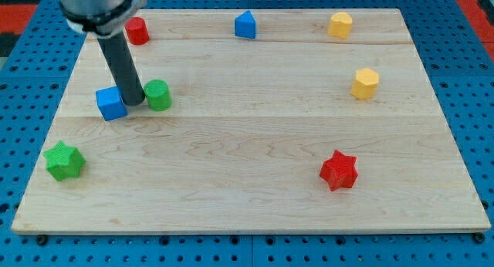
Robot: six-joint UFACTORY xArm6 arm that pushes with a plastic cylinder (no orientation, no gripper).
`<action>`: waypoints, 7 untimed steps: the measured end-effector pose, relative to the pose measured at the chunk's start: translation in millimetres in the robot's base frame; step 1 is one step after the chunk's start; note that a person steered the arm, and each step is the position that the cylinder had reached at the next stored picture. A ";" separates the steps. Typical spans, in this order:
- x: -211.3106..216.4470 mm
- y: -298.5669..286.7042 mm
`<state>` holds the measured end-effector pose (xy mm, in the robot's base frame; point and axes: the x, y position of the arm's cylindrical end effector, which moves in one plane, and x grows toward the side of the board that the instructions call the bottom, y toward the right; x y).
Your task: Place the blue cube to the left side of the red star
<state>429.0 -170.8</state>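
Observation:
The blue cube (pixel 111 103) sits on the wooden board at the view's left. The red star (pixel 339 170) lies far off at the lower right. My tip (pixel 134 103) is at the end of a dark rod that comes down from the view's top left. The tip stands between the blue cube and a green cylinder (pixel 157 95), close against the cube's right side. I cannot tell whether it touches the cube.
A green star (pixel 63 160) lies at the lower left. A red cylinder (pixel 137 31) sits at the top left, partly behind the arm. A blue triangle-shaped block (pixel 245 25) is at top centre. Two yellow blocks (pixel 340 25) (pixel 366 82) are at upper right. The board (pixel 247 197) rests on a blue pegboard.

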 end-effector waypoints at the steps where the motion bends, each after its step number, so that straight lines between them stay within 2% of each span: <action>1: -36.4 -45.4; 2: -83.4 -46.0; 3: -73.5 -94.9; 4: -11.8 -89.4; 5: 5.5 -21.0; 6: 36.1 -0.6; 7: 53.3 -9.3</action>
<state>482.3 -180.1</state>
